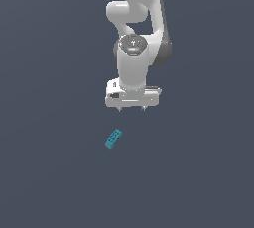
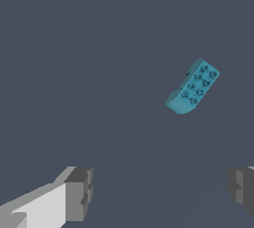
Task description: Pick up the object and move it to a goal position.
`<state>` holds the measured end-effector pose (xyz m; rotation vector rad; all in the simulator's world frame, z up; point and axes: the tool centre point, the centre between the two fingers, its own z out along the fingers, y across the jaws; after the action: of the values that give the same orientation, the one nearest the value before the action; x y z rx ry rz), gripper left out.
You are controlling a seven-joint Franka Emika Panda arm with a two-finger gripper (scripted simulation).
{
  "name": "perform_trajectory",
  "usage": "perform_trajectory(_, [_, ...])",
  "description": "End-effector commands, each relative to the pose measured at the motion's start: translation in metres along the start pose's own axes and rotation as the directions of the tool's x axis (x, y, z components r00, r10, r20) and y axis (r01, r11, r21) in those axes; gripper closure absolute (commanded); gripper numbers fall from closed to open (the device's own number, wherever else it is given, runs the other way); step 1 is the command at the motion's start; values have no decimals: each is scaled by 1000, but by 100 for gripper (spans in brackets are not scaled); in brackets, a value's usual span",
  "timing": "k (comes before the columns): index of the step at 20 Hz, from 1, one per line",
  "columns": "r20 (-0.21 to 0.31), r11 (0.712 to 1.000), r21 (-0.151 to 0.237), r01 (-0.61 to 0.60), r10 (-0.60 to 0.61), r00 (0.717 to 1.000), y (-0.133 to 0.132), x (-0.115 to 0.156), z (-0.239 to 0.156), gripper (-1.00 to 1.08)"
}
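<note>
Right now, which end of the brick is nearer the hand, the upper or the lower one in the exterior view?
The upper end of the brick, tilted toward the open hand.

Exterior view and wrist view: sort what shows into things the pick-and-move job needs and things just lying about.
Needed for the job:
- teal brick, lying free on the floor
- pincer, open, holding nothing

Lying about:
- nothing else shows on the grey floor

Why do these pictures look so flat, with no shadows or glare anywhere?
Exterior view: even light, no shadow under the brick or gripper, plain grey floor, soft and coarse. Wrist view: sharper, brick studs clear, only faint shading on its sides; no glare in either.
</note>
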<state>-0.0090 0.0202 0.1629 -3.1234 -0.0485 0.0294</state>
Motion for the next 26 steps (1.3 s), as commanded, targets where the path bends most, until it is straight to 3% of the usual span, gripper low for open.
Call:
perform_trajectory(1, [0,1000,0,0,0,1000,0,0,0,-92])
perform_trajectory(11, [6,1000,25,-12,12,1000,-22,-3,-8,-92])
perform_trajectory(18, [5,999,24,-48,48,999,-16,3,-3,-92])
perform_trajectory(26, [2,979,22,-200,200,980,8,24,18,-92])
